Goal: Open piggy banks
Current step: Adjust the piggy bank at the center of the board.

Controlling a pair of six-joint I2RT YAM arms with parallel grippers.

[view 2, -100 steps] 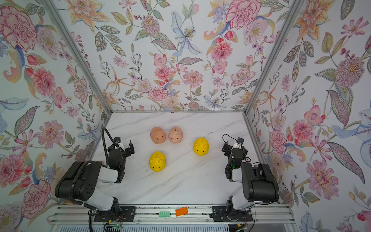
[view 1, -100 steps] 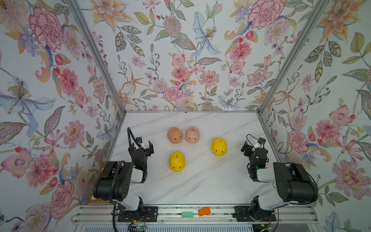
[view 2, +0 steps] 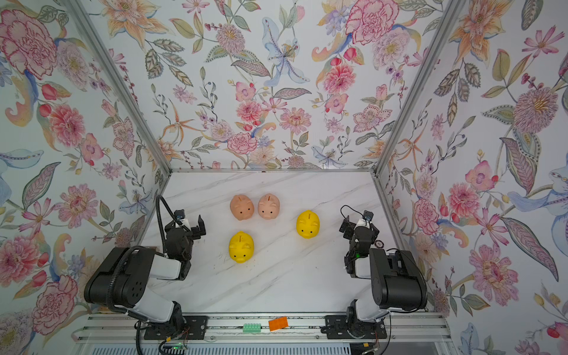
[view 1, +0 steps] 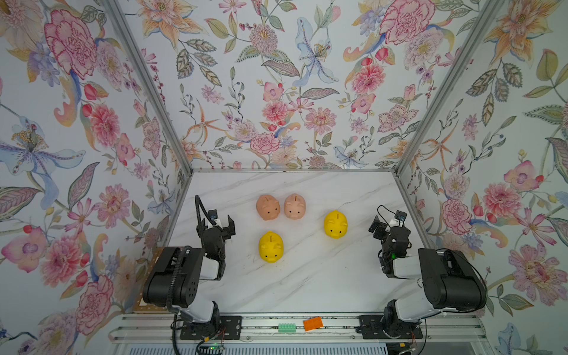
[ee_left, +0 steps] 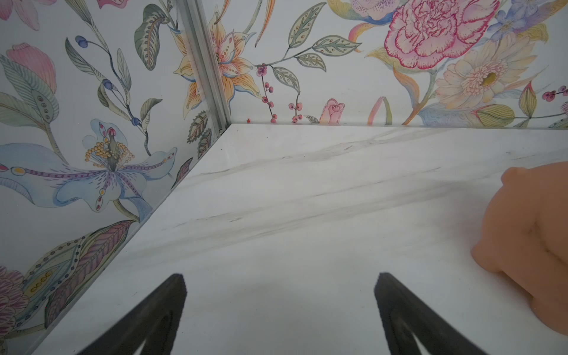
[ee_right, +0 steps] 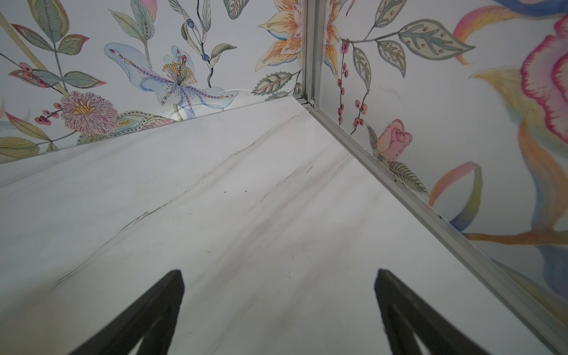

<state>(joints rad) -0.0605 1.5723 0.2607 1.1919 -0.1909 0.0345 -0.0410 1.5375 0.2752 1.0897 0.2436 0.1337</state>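
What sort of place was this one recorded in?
Probably a purpose-built robot test booth: floral-papered walls box in a marble-look tabletop, and two robot arms are mounted on a metal rail along its front.

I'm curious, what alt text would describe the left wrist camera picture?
The left end effector, open and empty, hovers over a white marble table, with part of a peach-pink piggy bank ahead to one side. Floral-papered walls meet in a corner beyond.

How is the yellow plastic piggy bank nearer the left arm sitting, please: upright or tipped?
Upright: the yellow piggy bank shows its coin slot on top in both top views.
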